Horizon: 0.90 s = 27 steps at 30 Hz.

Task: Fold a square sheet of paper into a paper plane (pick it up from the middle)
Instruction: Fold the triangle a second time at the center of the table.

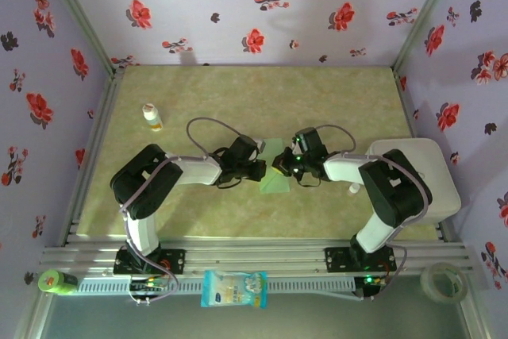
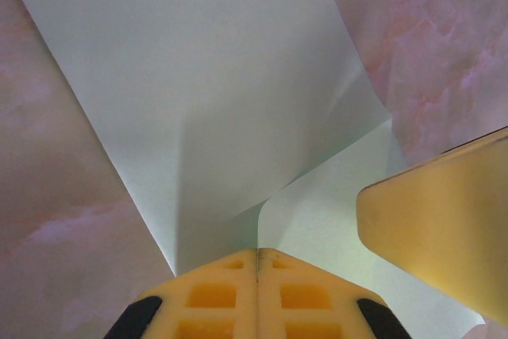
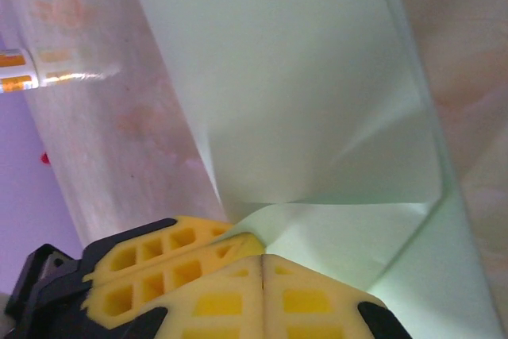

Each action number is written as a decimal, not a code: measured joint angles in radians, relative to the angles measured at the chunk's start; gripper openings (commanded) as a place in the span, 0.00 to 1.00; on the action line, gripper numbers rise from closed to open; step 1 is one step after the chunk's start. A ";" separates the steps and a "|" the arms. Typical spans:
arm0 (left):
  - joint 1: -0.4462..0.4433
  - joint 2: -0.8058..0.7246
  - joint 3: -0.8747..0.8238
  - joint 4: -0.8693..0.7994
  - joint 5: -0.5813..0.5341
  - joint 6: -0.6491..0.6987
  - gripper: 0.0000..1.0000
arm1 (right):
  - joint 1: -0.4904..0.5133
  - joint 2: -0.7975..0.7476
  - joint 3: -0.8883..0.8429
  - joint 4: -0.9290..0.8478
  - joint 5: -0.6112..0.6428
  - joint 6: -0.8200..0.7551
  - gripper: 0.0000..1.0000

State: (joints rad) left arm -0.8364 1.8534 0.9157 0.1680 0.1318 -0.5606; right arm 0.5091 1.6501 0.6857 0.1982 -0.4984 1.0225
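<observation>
Left pincer (image 2: 256, 253) at nine o'clock, right pincer (image 3: 263, 258) at three, the left clamped on and the right shut over the thin, creased square sheet of paper (image 2: 198, 77).

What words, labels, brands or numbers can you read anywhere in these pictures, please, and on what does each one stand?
No text can be read in any view.
small white bottle: orange label, print too blurred to read.
white-and-blue packet: print too small to read.
square sheet of paper: plain, no print.
</observation>
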 measured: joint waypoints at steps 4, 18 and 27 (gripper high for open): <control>0.001 0.003 0.007 -0.011 0.004 0.008 0.02 | 0.000 0.024 -0.004 0.011 0.001 0.003 0.00; 0.006 0.005 0.071 -0.131 0.022 0.046 0.24 | 0.000 0.044 -0.057 0.071 0.011 0.018 0.00; 0.013 -0.119 0.079 -0.269 -0.015 0.002 0.14 | 0.000 0.033 -0.056 0.054 0.025 0.019 0.00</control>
State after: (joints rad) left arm -0.8234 1.7348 0.9951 -0.1005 0.1165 -0.5583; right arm 0.5087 1.6829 0.6292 0.2523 -0.4732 1.0412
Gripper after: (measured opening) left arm 0.215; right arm 0.046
